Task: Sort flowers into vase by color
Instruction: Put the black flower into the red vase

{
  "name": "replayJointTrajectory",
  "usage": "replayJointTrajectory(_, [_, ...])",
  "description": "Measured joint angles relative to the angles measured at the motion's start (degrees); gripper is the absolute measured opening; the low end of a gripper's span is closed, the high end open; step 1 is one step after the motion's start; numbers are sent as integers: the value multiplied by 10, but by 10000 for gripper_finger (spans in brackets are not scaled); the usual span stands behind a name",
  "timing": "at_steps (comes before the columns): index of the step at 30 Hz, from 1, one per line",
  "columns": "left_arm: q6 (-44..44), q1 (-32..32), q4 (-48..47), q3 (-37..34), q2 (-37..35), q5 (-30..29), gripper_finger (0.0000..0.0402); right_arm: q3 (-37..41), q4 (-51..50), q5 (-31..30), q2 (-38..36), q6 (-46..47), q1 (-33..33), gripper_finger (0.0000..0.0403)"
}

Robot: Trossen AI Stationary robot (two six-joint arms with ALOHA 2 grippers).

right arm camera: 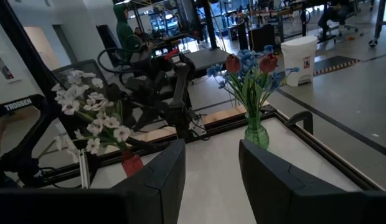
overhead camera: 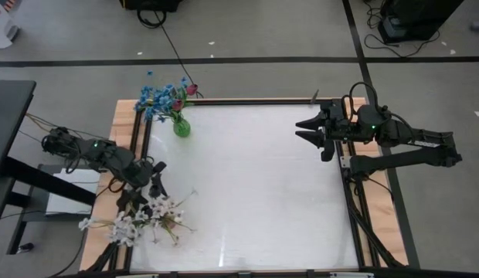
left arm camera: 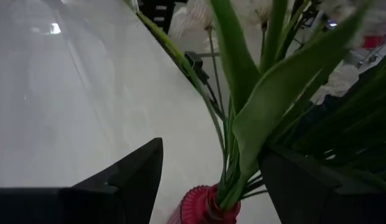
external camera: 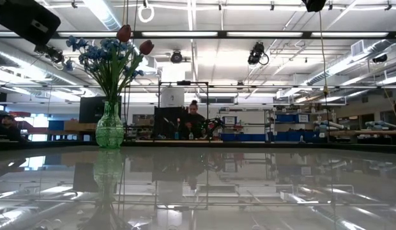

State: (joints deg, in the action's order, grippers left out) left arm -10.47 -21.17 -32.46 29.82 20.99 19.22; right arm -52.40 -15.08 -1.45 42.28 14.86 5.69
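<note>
A green glass vase stands at the table's far left with blue flowers and red tulip buds in it; the low view shows it upright. At the near left, white flowers stand with their green stems in a red vase. My left gripper is open beside that bunch, its fingers on either side of the stems just above the vase's neck. My right gripper hangs open above the table's right side, holding nothing. My left gripper stands open around the stems of the white flowers. A broad green leaf lies right at the inner edge of one finger. Whether it touches that finger I cannot tell.
The white tabletop lies bare between the two arms, inside a dark rail frame on a wooden border. In the right wrist view, the left arm stands between the white bunch and the green vase. People sit far behind the table.
</note>
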Motion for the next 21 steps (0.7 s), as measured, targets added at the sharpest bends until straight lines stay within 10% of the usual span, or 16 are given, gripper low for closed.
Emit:
replayJointTrajectory(14, [-7, 0, -2, 2, 0, 10, 226, 0, 0, 0, 0, 0, 0, 159])
replayJointTrajectory(21, [-23, 0, -26, 47, 0, 10, 283, 0, 0, 0, 0, 0, 0, 159])
